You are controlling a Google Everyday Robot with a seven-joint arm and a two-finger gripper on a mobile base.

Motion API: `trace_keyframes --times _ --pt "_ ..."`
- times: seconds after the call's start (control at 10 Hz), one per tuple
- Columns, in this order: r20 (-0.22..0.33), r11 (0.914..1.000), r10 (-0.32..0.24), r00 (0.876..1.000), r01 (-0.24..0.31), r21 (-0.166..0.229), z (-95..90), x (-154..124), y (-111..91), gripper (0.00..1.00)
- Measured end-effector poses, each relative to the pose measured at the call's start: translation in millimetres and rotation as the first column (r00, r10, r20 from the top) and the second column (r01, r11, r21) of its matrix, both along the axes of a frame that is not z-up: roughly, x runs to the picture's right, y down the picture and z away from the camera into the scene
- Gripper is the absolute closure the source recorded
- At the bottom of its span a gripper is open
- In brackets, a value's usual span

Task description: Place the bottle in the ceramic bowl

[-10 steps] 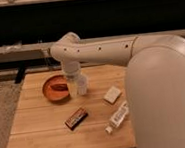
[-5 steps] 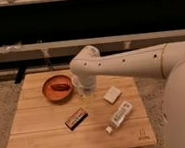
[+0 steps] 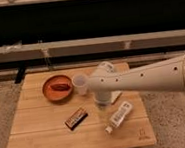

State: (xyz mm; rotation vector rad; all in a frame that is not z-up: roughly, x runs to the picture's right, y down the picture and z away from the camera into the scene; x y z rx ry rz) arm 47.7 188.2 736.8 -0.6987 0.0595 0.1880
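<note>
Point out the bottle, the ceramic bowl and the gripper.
bottle [image 3: 119, 116], camera view, on its white label.
ceramic bowl [image 3: 45, 90], camera view, on its left rim.
gripper [image 3: 102, 106], camera view, its lower end, close beside the bottle.

1 view — high behind the arm [image 3: 152, 79], facing down onto table [image 3: 43, 137] | mid-distance | pincer [image 3: 102, 107] above table centre

I see a light wooden slatted table [image 3: 38, 142]. On it lie a shallow, glossy orange-brown ceramic bowl [image 3: 48, 91] at rear left, a white translucent cup [image 3: 80, 84] just beside it, a dark rectangular candy bar [image 3: 76, 118] toward the front, and a slim clear plastic bottle [image 3: 118, 117] on its side to the right of the bar. My gripper [image 3: 102, 106] hangs over the table between cup and bottle.
</note>
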Motion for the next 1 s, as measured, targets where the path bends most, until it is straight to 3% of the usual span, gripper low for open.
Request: trace_keyframes --times 0.5,0.7,1.0 --pt "-0.040 0.9994 -0.003 0.999 0.002 -0.033 7.1 32.6 48.5 0.20" --pt "-0.058 0.9995 -0.002 0.998 0.000 -0.031 19.8 41.4 57.0 0.20" --pt "-0.080 1.0000 0.001 0.997 -0.002 -0.004 33.6 54.2 52.6 0.20"
